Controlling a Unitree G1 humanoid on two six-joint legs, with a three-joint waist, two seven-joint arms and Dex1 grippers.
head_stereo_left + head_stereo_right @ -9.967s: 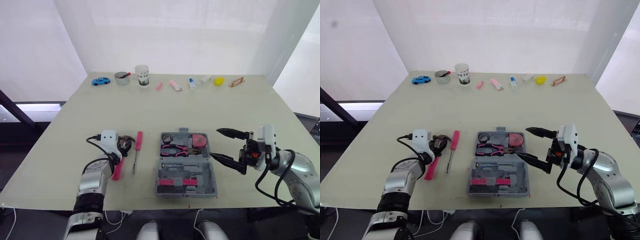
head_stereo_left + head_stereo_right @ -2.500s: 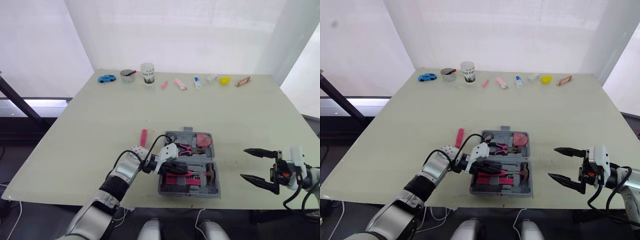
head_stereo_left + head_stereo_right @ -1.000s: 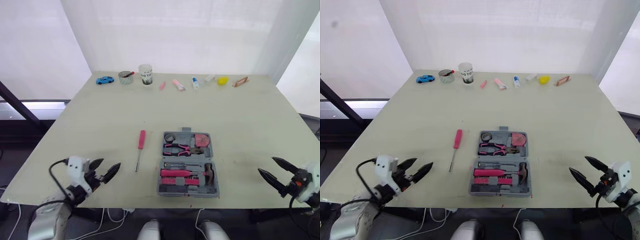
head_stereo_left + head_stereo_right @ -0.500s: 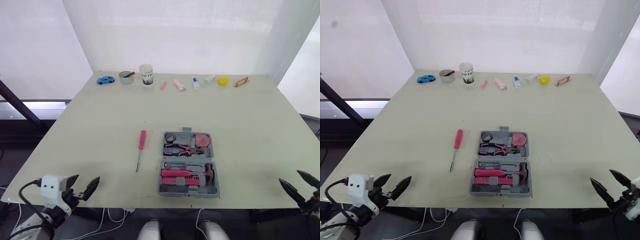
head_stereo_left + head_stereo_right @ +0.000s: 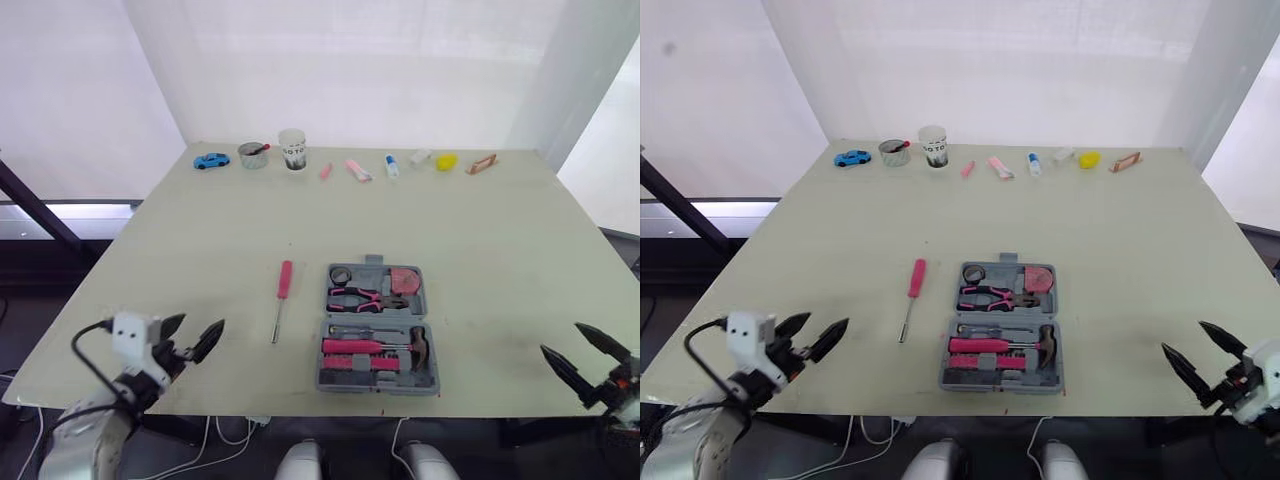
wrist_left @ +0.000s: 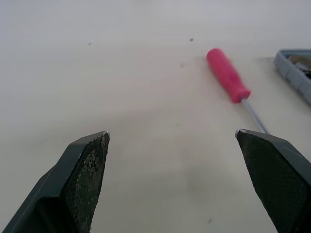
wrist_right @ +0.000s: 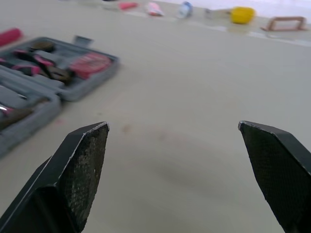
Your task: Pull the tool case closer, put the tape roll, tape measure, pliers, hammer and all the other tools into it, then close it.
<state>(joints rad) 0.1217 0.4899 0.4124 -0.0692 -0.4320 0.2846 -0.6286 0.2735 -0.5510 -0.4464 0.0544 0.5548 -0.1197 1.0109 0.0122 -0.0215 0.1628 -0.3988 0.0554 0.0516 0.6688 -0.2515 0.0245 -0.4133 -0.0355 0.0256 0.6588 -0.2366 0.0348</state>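
Counter (image 5: 200,230): pale matt top before a white backdrop (image 5: 350,70); small items (image 5: 351,170) line its far edge.
Case (image 5: 375,386): open flat, centre, near the front edge; hammer (image 5: 370,346) and pliers (image 5: 362,296) seated inside.
Screwdriver (image 5: 279,303): on the counter just left of the case, not touching it.
Handling: I judge the screwdriver light, stiff and apt to roll; I would take it across the pink handle. The case looks like hard plastic, heavier now it is loaded.
Grippers: left gripper (image 5: 203,321) and right gripper (image 5: 560,337) both spread wide, empty, low at the front corners, well apart from the tools.
Unclear: I cannot identify the pink pieces below the hammer, nor how the halves fasten.
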